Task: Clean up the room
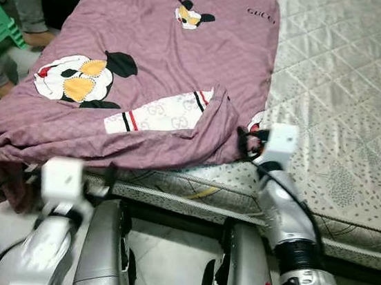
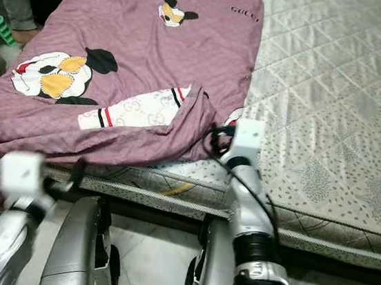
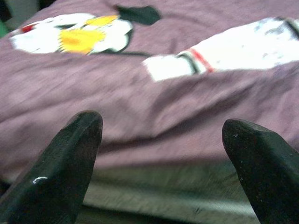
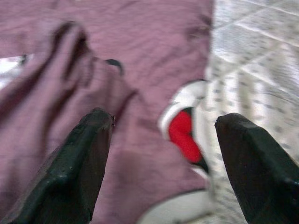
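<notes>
Bed-making barely begun: the purple blanket (image 1: 152, 61) lies rumpled over the mattress (image 1: 349, 99) from centre to nine o'clock, its near corner folded back. Right gripper (image 4: 161, 154) and left gripper (image 3: 161, 149) hover wide open, empty, at its edge.

Both arms were silver metal with black joint rings. A white boxy camera block sat on the left wrist (image 1: 61, 179) and on the right wrist (image 1: 280, 141), with black cables looping along each forearm. The fingers (image 3: 56, 172) were matte black with blunt, rounded tips.
</notes>
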Motion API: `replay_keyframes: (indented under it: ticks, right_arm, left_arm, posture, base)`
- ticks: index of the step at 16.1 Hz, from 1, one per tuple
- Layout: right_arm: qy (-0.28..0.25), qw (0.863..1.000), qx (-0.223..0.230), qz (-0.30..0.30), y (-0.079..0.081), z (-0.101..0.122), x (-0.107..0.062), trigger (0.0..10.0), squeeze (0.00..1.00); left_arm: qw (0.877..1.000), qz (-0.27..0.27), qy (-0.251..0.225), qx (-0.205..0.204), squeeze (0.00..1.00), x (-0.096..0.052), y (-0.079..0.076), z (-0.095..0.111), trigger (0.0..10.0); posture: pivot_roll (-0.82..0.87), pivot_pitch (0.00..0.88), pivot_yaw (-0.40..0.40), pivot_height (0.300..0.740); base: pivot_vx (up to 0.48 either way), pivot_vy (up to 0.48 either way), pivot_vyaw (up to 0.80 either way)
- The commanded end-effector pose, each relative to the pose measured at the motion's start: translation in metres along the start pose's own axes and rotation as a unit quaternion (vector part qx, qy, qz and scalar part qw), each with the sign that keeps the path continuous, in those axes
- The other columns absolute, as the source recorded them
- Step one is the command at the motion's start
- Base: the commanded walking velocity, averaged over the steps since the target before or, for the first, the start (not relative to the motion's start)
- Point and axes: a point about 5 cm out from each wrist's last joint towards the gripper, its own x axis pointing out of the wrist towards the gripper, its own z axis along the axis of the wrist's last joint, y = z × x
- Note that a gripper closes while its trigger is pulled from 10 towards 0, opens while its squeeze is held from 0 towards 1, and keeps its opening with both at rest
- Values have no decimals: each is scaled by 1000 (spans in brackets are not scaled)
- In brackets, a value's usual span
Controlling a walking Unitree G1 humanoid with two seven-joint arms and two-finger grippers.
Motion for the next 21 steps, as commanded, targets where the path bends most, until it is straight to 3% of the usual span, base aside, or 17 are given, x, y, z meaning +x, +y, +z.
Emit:
replay_keyframes:
  ticks: [1,3,4,6,8,9,13,15,16,18,19,20,21]
  right_arm:
    - [16,1000,8,-22,-9,-11,-7,10000,0]
    - [26,999,7,-45,-12,-18,-11,10000,0]
    - [22,999,-1,-46,-4,-17,-4,10000,0]
    - [11,999,-11,-47,10,-5,11,10000,0]
    - [-8,999,0,-47,13,13,20,10000,0]
    - [-26,999,-3,-41,12,26,24,10000,0]
    - [-51,998,-11,-45,-4,36,19,10000,0]
    - [-56,996,-19,-60,-21,33,5,10000,0]
    - [-53,997,-20,-56,-33,32,-14,10000,0]
    - [-55,997,-15,-49,-39,33,-31,10000,0]
    - [-53,998,-27,-37,-43,34,-48,10000,0]
    - [-37,998,-38,-41,-56,33,-83,10000,0]
    - [-31,998,-41,-43,-59,33,-91,10000,0]
  left_arm:
    - [1000,-4,21,3,0,-1,0,-8,10000]
    - [1000,2,22,2,0,4,1,-8,10000]
    - [1000,-7,21,4,0,12,-4,-10,10000]
    - [999,-44,30,4,0,29,-25,-17,10000]
    - [996,-74,45,-13,0,39,-47,-23,10000]
    - [993,-97,55,-36,0,42,-67,-26,10000]
    - [984,-157,64,-59,0,42,-105,-33,10000]
    - [975,-201,67,-73,0,45,-133,-35,10000]
    - [968,-231,72,-73,0,46,-149,-37,10000]
    - [964,-242,72,-78,0,47,-155,-36,10000]
    - [963,-248,73,-81,0,46,-159,-37,10000]
    - [960,-254,74,-88,0,46,-165,-39,10000]
    - [960,-254,74,-92,0,46,-166,-39,10000]
  posture:
    - [144,308,-12,519]
    - [116,310,-3,519]
    - [115,310,-7,519]
    - [87,312,-9,519]
    - [37,315,-4,519]
    - [-3,317,1,519]
    - [-125,340,26,519]
    - [-175,354,38,519]
    - [-207,363,37,519]
    - [-220,365,36,519]
    - [-241,367,30,519]
    - [-276,372,24,519]
    - [-276,372,24,519]
  base:
    - [0,0,0]
    - [0,0,0]
    - [0,0,0]
    - [0,0,0]
    - [0,0,0]
    - [0,0,0]
    - [0,0,0]
    - [0,0,0]
    - [0,0,0]
    - [0,0,0]
    - [0,0,0]
    - [0,0,0]
    - [0,0,0]
